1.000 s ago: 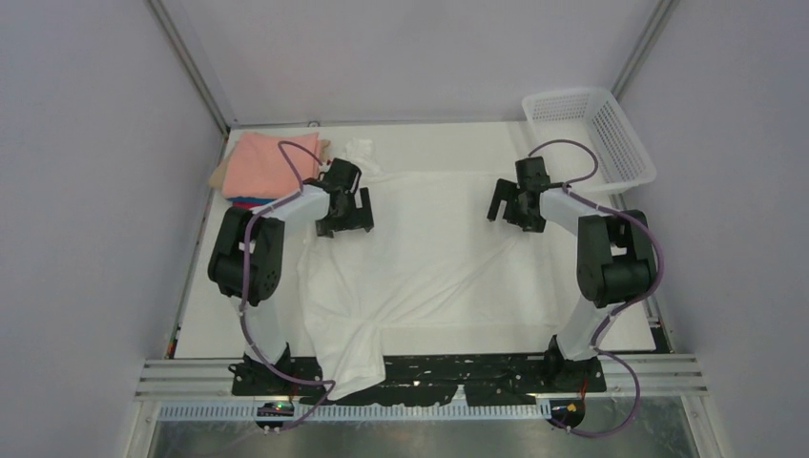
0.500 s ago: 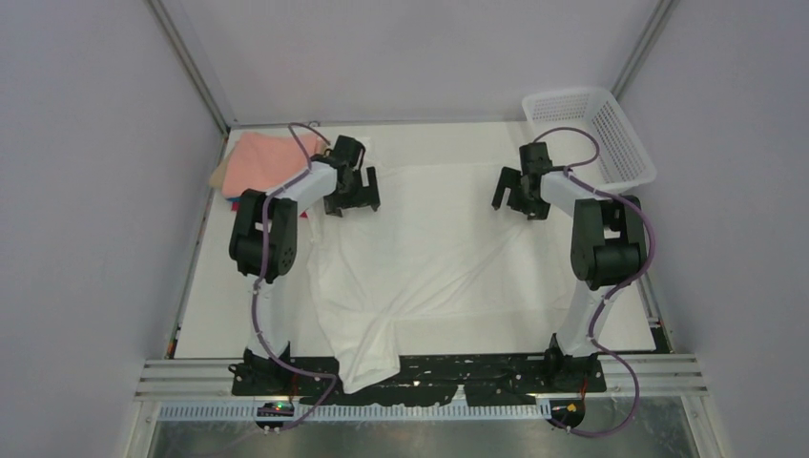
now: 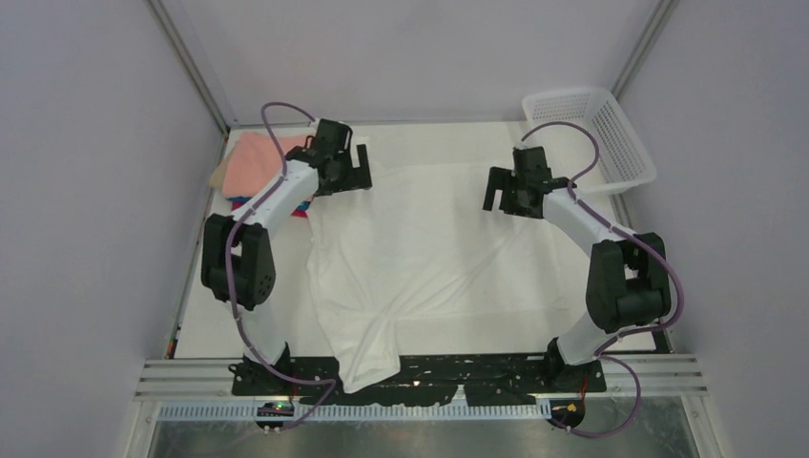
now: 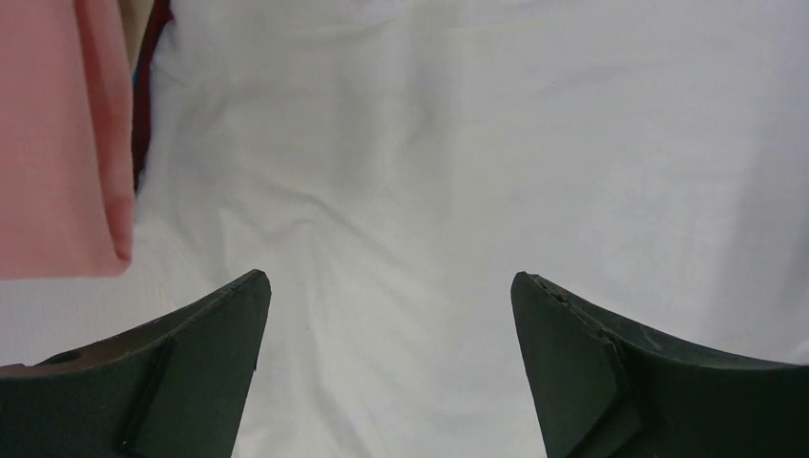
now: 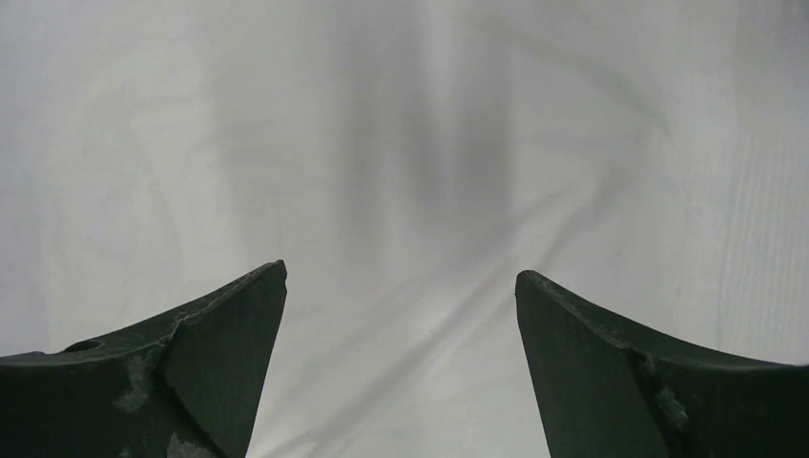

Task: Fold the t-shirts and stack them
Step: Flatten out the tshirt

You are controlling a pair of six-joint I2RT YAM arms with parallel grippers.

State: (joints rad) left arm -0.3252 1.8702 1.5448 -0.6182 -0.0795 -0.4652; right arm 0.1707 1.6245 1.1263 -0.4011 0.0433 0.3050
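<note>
A large white t-shirt lies spread on the table, its lower part bunched and hanging over the near edge. It fills the left wrist view and the right wrist view. My left gripper is open and empty over the shirt's far left corner. My right gripper is open and empty over its far right part. A stack of folded shirts, salmon-pink on top with blue and crimson edges below, sits at the far left. Its pink edge shows in the left wrist view.
A white plastic mesh basket stands at the far right corner. Grey walls close in the table on three sides. A black rail runs along the near edge under the arm bases.
Both grippers have moved toward the far edge of the table. The shirt's upper part has been drawn farther and flatter, and less of it hangs over the near edge.
</note>
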